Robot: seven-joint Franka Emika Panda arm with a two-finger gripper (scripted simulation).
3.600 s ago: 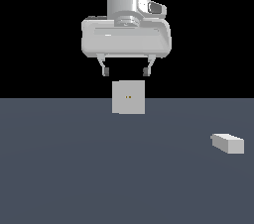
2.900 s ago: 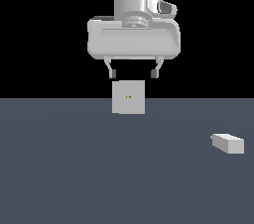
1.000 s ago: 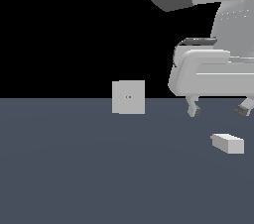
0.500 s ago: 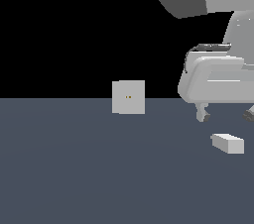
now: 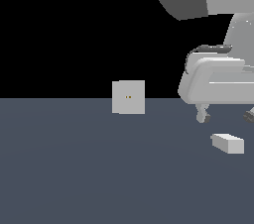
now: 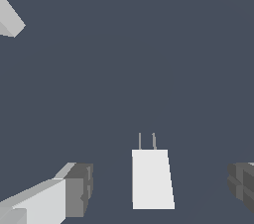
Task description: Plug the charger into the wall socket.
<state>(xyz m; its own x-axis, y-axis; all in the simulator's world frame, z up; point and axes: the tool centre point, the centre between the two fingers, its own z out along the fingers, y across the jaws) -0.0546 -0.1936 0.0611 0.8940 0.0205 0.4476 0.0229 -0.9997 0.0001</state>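
Compared to a few seconds back, when it was hanging right over the wall socket, the tool (image 5: pixel 224 117) is now sitting way over on the exterior view's right and lower down, just above the charger (image 5: pixel 228 143). Its fingers (image 6: pixel 79 188) are spreading wide apart, not gripping anything, and the wrist view is showing the charger (image 6: pixel 151 178) lying on the tabletop (image 5: pixel 99 168) between them with open gaps on both sides. Two thin prongs (image 6: pixel 147 140) are sticking out of one short end of that little off-white brick. Further out, the wall socket (image 5: pixel 128 97) is standing upright at the far edge of the dark tabletop, well apart from the charger, toward the exterior view's left, showing its two tiny holes.
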